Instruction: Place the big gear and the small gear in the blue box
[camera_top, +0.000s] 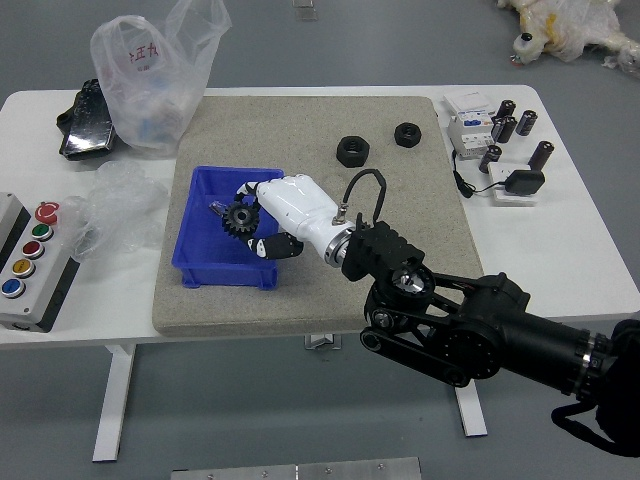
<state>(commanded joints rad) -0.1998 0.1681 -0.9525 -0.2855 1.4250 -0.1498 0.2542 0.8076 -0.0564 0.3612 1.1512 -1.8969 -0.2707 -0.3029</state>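
My right hand (262, 217), white-backed with black fingers, reaches in from the right and is over the right half of the blue box (190, 272). Its fingers are closed on the big gear (240, 217), a dark toothed ring held above the box's interior. A small shiny item (217, 208) lies inside the box beside the gear. The small gear is not visible in this view; the right hand and forearm cover part of the mat.
Two black nuts (352, 151) lie on the beige mat (300, 118) at the back. A button panel (36, 262) and plastic bags (160, 75) are at the left. Several black cylinders (540, 154) and white boxes (470, 132) stand at the back right.
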